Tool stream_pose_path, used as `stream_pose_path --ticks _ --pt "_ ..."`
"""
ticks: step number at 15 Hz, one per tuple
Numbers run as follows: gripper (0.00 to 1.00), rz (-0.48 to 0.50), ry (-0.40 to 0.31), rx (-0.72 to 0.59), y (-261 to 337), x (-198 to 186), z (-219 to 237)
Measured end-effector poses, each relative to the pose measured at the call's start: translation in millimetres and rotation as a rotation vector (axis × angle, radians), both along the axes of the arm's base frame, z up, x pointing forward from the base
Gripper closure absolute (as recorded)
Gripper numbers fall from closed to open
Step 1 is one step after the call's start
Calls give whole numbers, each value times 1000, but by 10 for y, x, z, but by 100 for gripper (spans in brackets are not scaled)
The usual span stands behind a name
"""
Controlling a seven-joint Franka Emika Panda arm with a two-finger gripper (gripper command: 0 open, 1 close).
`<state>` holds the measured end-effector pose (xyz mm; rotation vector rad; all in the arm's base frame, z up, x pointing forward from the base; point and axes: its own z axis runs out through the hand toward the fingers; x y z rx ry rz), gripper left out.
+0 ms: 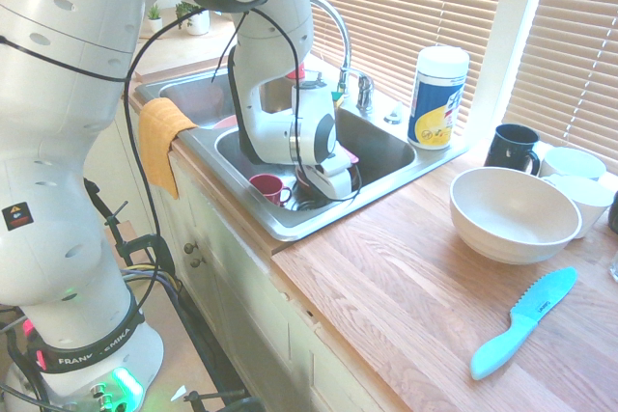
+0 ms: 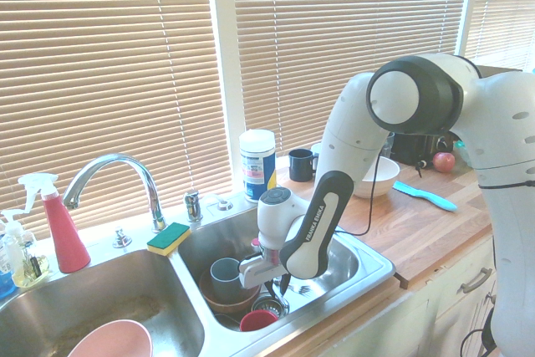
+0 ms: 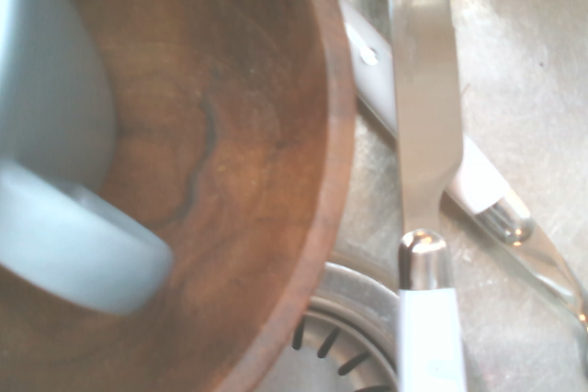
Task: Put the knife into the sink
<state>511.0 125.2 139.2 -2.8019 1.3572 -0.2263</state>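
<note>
Our pincer [image 2: 282, 283] hangs low inside the sink [image 2: 376, 267] basin; it is slightly open, though we cannot tell whether it is still opening. The knife [image 3: 424, 117] lies on the basin floor beside the wooden bowl [image 3: 239, 135], apparently delivered.

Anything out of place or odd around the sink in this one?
Nothing spilled or damaged. The right basin of the sink is crowded: a wooden bowl holding a grey cup, a red cup, and cutlery by the drain.

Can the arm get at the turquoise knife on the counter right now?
Probably yes: the turquoise knife lies on open counter, nothing on it, the bowl apart from it. The gripper is down in the sink and must lift out first.
</note>
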Motion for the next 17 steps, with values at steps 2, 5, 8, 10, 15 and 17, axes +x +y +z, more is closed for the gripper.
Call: stream_pose_path --ticks 2,5,8,10,15,17 --pt "0 -1 0 2 -7 -1 -10" --pt "0 -6 -14 13 -32 20 24" --pt "0 -3 -26 36 -80 -1 392" --pt "0 -5 -45 21 -49 -90 824" --pt "0 14 -106 30 -87 -496 1664" --pt "0 24 -126 26 -96 -649 1859"
